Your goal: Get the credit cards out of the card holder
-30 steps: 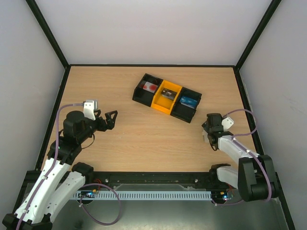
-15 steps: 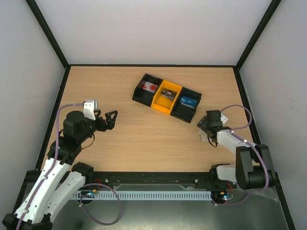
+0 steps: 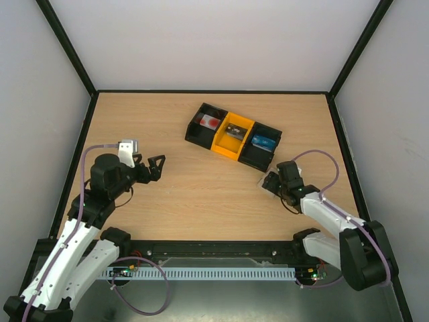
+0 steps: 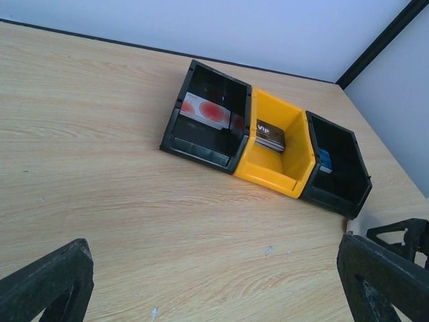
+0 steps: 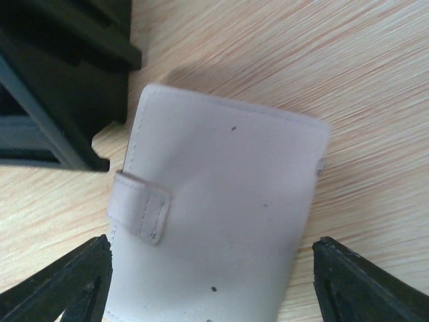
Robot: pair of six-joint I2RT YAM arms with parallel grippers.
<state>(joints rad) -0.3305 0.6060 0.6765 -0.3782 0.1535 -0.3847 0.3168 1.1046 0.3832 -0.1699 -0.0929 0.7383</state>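
Observation:
The card holder [image 5: 221,208] is a pale, whitish wallet-like sleeve with a short tab on its left edge. It lies flat on the wood by the tray's near right corner. My right gripper [image 5: 211,272] is open just above it, with one dark finger [image 5: 64,285] on each side of it. In the top view the right gripper [image 3: 271,181] mostly hides the holder. No card shows at the holder. My left gripper [image 3: 155,168] is open and empty over bare wood at the left, far from the holder.
A three-compartment tray [image 3: 214,144] stands at mid table. Its left black bin holds a white card with red spots [image 4: 204,111]. The yellow bin holds a dark card [image 4: 270,135]. The right black bin holds a blue card [image 3: 263,141]. Black rails edge the table.
My right gripper has moved left, from near the right side to the tray's near right corner. The left arm has not moved.

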